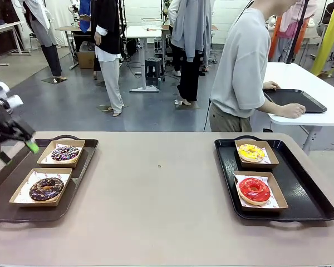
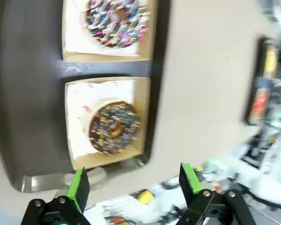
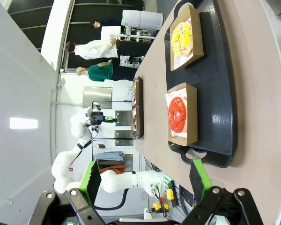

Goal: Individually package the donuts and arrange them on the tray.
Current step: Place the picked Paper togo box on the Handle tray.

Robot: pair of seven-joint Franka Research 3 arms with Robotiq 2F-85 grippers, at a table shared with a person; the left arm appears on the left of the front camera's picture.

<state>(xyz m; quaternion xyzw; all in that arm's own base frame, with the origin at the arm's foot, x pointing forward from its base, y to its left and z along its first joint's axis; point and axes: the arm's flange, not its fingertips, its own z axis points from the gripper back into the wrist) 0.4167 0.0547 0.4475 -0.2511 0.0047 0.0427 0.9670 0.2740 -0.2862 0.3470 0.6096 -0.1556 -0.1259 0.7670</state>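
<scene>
Two chocolate donuts lie in open cardboard boxes on the dark brown tray [image 1: 83, 167] at the left: the purple-white sprinkled one [image 1: 65, 153] [image 2: 117, 18] farther back, the other chocolate donut [image 1: 46, 189] [image 2: 114, 127] in front. My left gripper [image 1: 18, 151] [image 2: 133, 187] hovers open above the tray's left side, holding nothing. On the black tray [image 1: 306, 194] [image 3: 220, 93] at the right, the yellow donut [image 1: 250, 152] [image 3: 182, 36] and the red donut [image 1: 254, 189] [image 3: 178, 114] also sit in boxes. My right gripper [image 3: 145, 180] is open and empty, off that tray's end.
A person [image 1: 242, 67] stands past the table's far right corner, turned to a white side table [image 1: 300, 78], both hands on another black tray [image 1: 295, 100]. The beige tabletop [image 1: 156, 189] between the two trays is bare.
</scene>
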